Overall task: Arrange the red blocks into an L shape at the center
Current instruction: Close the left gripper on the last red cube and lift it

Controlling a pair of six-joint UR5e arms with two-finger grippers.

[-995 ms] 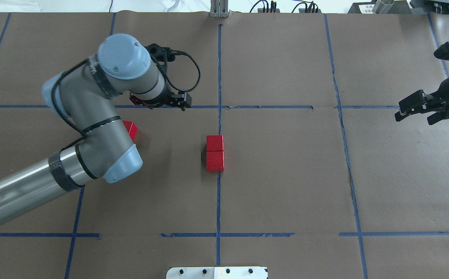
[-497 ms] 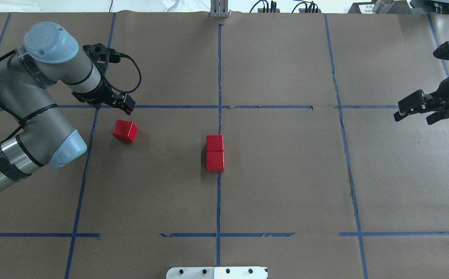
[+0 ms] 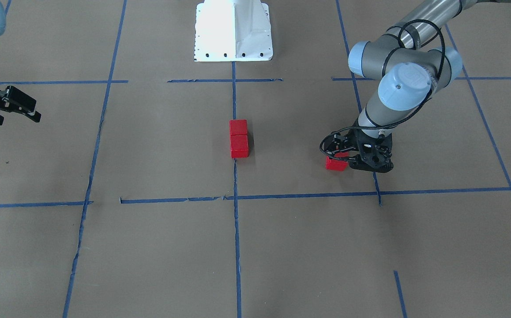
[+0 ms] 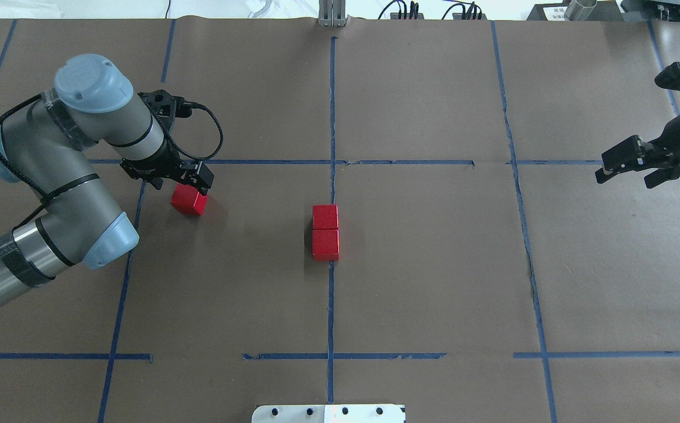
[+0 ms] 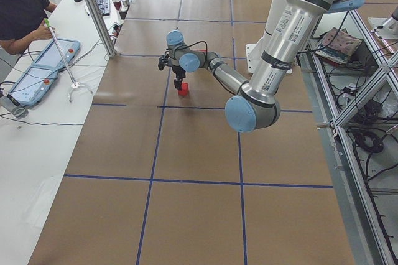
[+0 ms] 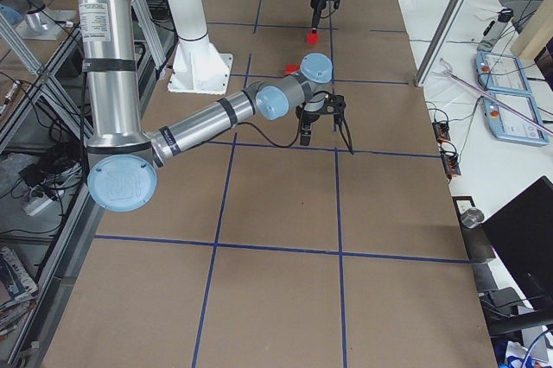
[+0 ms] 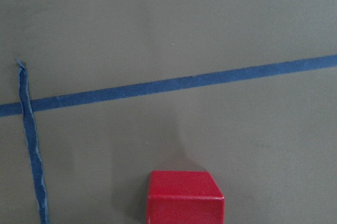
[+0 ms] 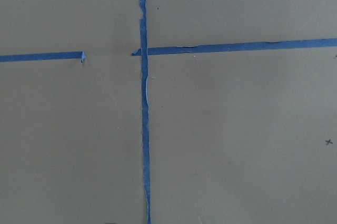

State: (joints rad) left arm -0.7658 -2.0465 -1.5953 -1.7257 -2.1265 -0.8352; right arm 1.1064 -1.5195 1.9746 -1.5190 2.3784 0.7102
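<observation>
Hovering just above a lone, small, matte bright red cube, the left gripper partly covers its far edge; the jaws are spread wide. This cube rests on the brown paper-covered worktop, well to the left of the center. There, two more matching red cubes are set touching along the long blue tape line. The right gripper is held spread, far off.

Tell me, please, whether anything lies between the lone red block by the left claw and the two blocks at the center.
Nothing visible does. Between the lone red block and the paired blocks at the center lies only bare brown paper. The left claw hangs directly over the lone block.
</observation>
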